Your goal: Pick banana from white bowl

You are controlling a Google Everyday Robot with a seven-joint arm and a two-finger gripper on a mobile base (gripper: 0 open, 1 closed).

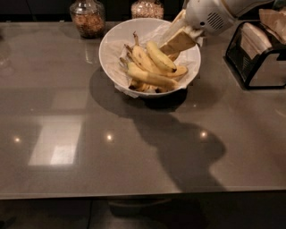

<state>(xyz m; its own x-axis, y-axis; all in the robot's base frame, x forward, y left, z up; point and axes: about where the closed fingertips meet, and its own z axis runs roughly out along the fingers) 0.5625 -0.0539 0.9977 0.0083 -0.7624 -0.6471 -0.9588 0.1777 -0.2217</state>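
Note:
The white bowl point(111, 42) is large and round, lined with crinkled white paper, and stands at the back middle of the grey table. Several yellow bananas point(152, 74) lie in it in a bunch, stems pointing back left. One banana point(159, 57) lies on top of the others. My gripper point(175, 44) hangs over the bowl's back right rim, slanting down toward the top banana and ending right beside it. I cannot tell whether it touches or holds that banana. The white arm point(210, 18) comes in from the upper right.
Two glass jars point(88, 18) point(146, 9) with brown contents stand behind the bowl. A black wire holder point(259, 53) with paper stands at the right edge. The grey tabletop point(89, 147) stretches toward the front, where its edge runs.

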